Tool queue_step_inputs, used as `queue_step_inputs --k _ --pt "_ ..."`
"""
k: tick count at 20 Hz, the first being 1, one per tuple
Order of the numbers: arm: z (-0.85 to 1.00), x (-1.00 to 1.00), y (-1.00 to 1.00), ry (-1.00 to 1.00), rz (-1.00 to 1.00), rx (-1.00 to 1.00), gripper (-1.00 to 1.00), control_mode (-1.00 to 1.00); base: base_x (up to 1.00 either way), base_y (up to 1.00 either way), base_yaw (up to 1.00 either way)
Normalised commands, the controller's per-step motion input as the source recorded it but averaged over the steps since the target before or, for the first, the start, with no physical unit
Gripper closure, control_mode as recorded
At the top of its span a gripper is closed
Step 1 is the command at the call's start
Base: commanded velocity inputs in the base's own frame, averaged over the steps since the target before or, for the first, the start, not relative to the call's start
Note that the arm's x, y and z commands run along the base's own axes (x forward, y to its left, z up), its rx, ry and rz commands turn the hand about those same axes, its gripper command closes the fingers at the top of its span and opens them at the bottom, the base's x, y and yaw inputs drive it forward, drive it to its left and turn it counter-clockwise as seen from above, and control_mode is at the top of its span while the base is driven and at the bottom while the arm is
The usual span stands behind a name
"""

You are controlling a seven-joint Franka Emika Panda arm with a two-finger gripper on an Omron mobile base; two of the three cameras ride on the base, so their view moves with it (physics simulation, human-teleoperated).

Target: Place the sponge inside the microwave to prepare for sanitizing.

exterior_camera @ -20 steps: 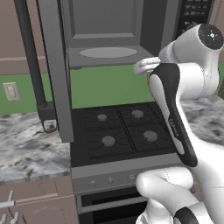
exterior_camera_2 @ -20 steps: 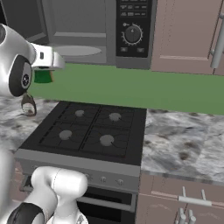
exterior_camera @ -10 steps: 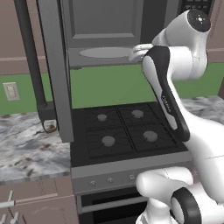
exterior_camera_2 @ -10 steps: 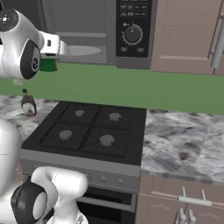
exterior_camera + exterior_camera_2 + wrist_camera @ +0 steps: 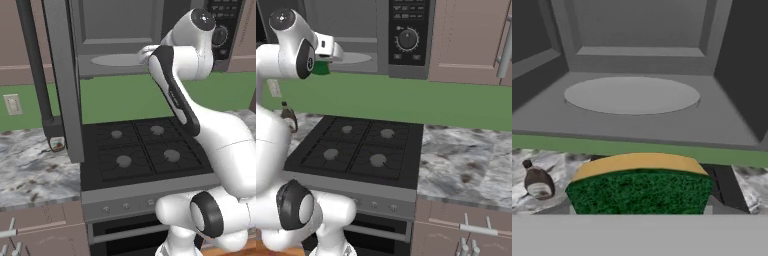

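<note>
Arm raised high and reaching forward, its white links bent up over the stove [image 5: 137, 150] so that the hand [image 5: 323, 62] sits level with the mouth of the microwave [image 5: 120, 35], just in front of the opening. The hand holds the sponge [image 5: 639, 185]: in the hand view the block fills the lower middle, clamped between the two fingers, whose tips are hidden behind it. In the right base view a bit of dark green shows just under the white wrist.

The sponge is a flat block with a smooth yellow layer on top and a rough, speckled dark green scrubbing face turned toward the camera. It hangs in the air outside the cavity, in front of the microwave, apart from the round plate [image 5: 632, 95].

The microwave is boxy and dark grey, its door [image 5: 62, 80] swung wide open to the left with a long black handle [image 5: 35, 65]. The interior is matte grey with flat walls; the plate is a pale, smooth disc. The control panel [image 5: 407, 30] is black, with a dial and buttons.

A small brown bottle [image 5: 538, 182] with a white label stands on the mottled grey marble surface [image 5: 466, 170] left of the stove.
</note>
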Motion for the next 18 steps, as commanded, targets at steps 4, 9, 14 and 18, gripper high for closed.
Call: queue_step_inputs --k 4,9,14,18 --pt "0.00 0.80 0.01 0.16 -0.03 0.00 1.00 -1.00 0.00 0.00 0.00" --pt "0.16 0.68 0.02 0.22 -0.04 0.00 1.00 -1.00 0.00 0.00 0.00" --pt "0.23 0.37 0.03 0.09 -0.01 0.00 1.00 -1.00 0.00 0.00 0.00" --pt "-0.03 0.25 0.17 0.00 0.00 0.00 1.00 -1.00 0.00 0.00 0.00"
